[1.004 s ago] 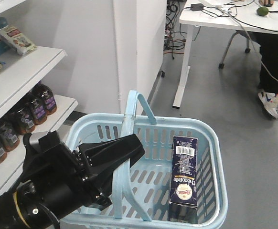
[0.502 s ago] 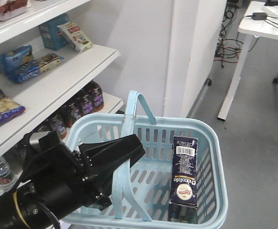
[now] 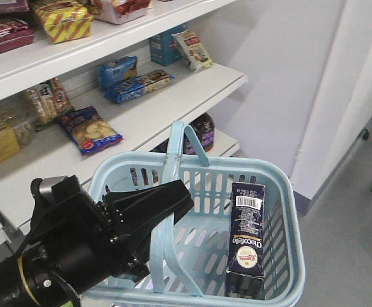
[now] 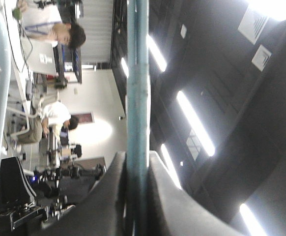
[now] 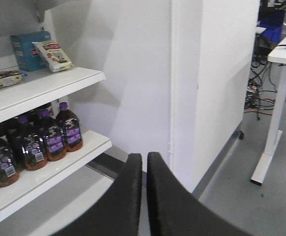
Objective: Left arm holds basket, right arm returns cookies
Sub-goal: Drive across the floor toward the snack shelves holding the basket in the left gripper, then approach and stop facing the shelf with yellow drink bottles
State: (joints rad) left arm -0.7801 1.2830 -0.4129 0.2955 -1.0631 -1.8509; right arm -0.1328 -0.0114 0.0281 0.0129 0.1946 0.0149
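- The basket handle [image 4: 137, 73] is clamped by the left gripper [image 4: 137, 158].
- The right gripper [image 5: 144, 160] is nearly closed, empty.
- The cookies [image 3: 247, 236] could be toppled if the basket [image 3: 282, 192] is swung.

The cookies [image 3: 246, 240] box reads "Chocotello" crosswise on its navy face, below a barcode label [image 3: 248, 200].

Counting one basket [image 3: 282, 192] holding one box of cookies [image 3: 247, 236]. Counting three shelf boards [image 3: 192, 86] in the front view, two in the right wrist view. Registering at least four dark bottles [image 5: 67, 130], one blue carton [image 5: 29, 49] and one white snack pack [image 5: 54, 55] there.
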